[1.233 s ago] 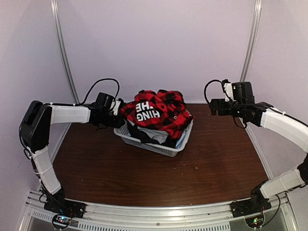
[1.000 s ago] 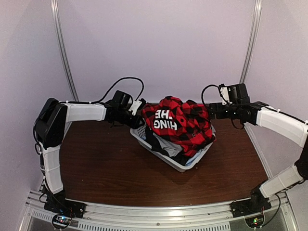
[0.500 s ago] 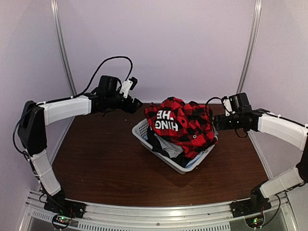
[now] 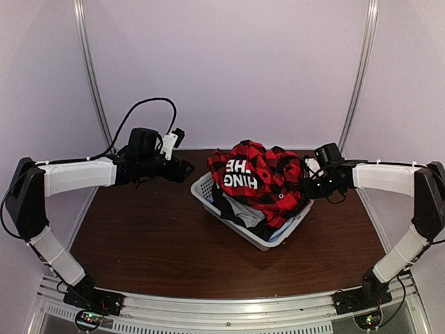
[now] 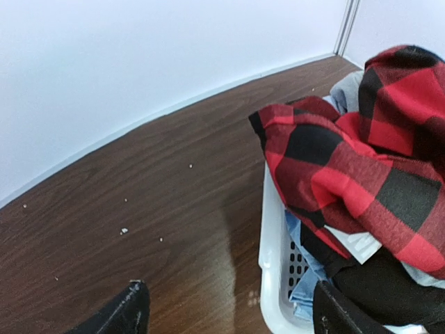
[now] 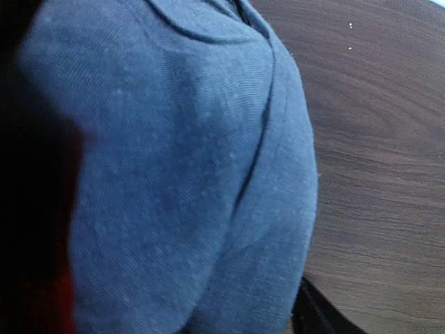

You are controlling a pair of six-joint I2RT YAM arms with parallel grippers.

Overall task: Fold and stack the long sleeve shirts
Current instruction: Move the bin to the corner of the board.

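Note:
A red-and-black check long sleeve shirt point(image 4: 261, 174) with white lettering lies bunched on top of a clothes pile in a white mesh basket point(image 4: 259, 239). My left gripper point(image 4: 182, 169) hovers open just left of the basket, holding nothing. In the left wrist view its fingertips point(image 5: 132, 313) straddle bare table and the basket rim point(image 5: 271, 243), with the check shirt point(image 5: 334, 160) beyond. My right gripper point(image 4: 306, 186) is pushed into the pile's right side. Blue cloth point(image 6: 188, 174) fills the right wrist view beside one finger point(image 6: 316, 316); the other finger is hidden.
Grey, light blue and black garments sit under the check shirt in the basket. The brown wooden table point(image 4: 153, 236) is enclosed by pale walls, with the back wall close behind the basket. Small white crumbs point(image 5: 123, 230) dot the table.
The basket slid right with the left gripper on it. That gripper then opened, let go and drew back left. The right gripper moved in against the pile, its jaws narrowing.

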